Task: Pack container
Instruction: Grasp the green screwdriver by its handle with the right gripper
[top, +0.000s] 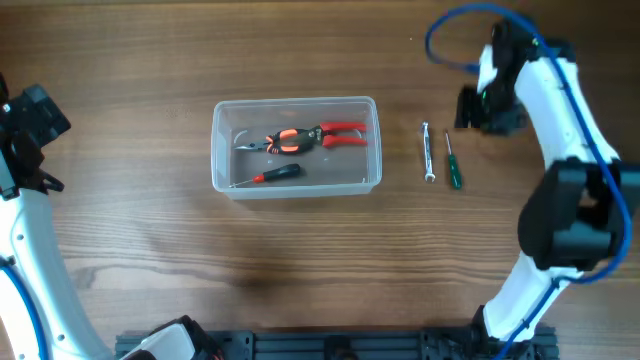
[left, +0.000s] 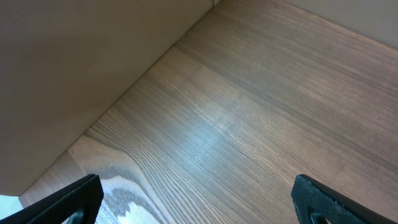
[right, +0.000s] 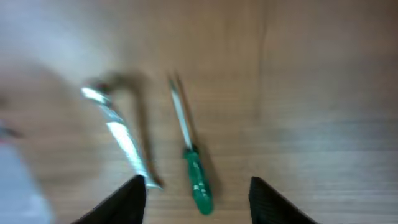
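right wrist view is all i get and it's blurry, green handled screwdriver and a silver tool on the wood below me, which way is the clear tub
Observer: The clear plastic rectangular container sits to the left of the slim silver tool, with bare table between them.
Operator: anything in it yet
Observer: Yes, red-handled pliers and a small black-and-red screwdriver lie inside.
Operator: left arm in the way
Observer: No. The left gripper is open and empty, over bare wood at the table's far left, apart from the container.
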